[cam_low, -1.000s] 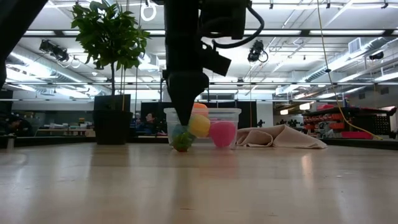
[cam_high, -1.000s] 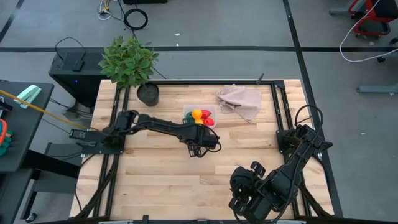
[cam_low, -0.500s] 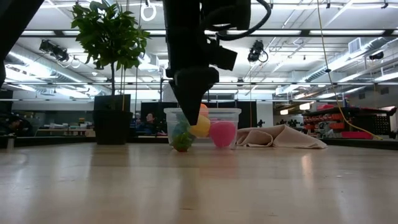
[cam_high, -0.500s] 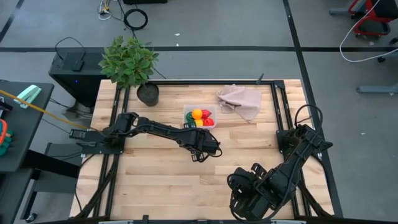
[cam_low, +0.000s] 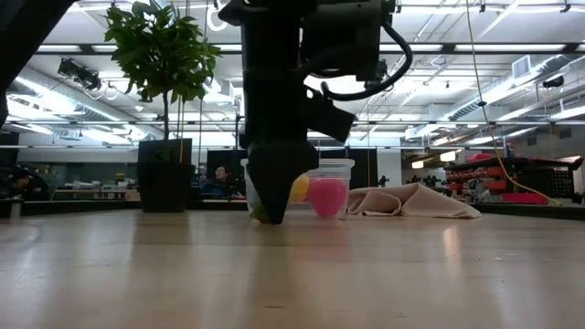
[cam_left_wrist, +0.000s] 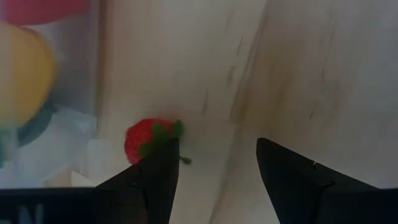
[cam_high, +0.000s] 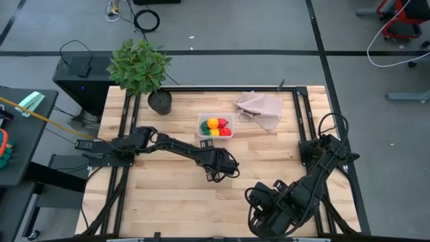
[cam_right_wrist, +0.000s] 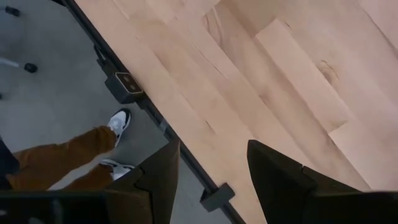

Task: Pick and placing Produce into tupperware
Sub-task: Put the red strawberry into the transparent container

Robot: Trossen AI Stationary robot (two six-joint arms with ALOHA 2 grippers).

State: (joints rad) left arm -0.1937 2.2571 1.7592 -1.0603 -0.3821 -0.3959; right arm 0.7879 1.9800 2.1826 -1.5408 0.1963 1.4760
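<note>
Parted jaws were seen on the left gripper [cam_left_wrist: 214,180], hung low over the table just before the tupperware [cam_high: 216,134], gripping nothing. The strawberry [cam_left_wrist: 149,140] lay loose beside one finger; a closure off-centre could knock it away. Yellow, orange, red and green produce [cam_high: 216,126] was held inside the box. The right gripper [cam_right_wrist: 208,183] was parked apart, also empty, at the table's edge.

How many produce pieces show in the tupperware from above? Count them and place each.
5: orange piece and red piece at the far side, green piece on the left, yellow piece and second red piece on the near side; others may be hidden underneath.
</note>
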